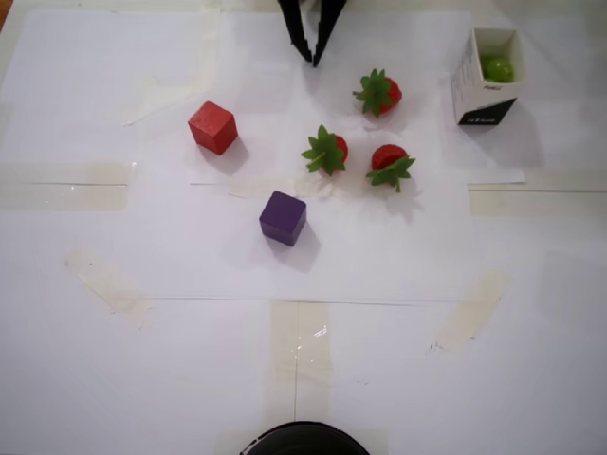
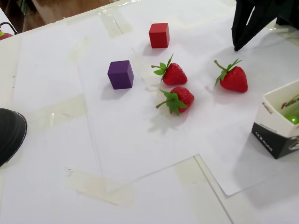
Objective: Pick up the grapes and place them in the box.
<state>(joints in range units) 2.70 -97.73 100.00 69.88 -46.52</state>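
The box (image 1: 471, 91) is a white carton with a black band, standing at the far right of the overhead view, top open. A glossy green grape (image 1: 497, 68) lies inside it. In the fixed view the box (image 2: 273, 126) is at the right edge and the grape (image 2: 293, 119) shows only as a green patch inside. No other grape shows on the table. My black gripper (image 1: 312, 57) hangs at the top middle of the overhead view, to the left of the box, fingertips together and empty. It also shows at the top right of the fixed view (image 2: 238, 46).
Three red strawberries (image 1: 378, 93) (image 1: 327, 151) (image 1: 390, 165) lie between the gripper and the box. A red cube (image 1: 212, 127) and a purple cube (image 1: 283, 217) sit to the left. A black round object (image 1: 303, 441) is at the bottom edge.
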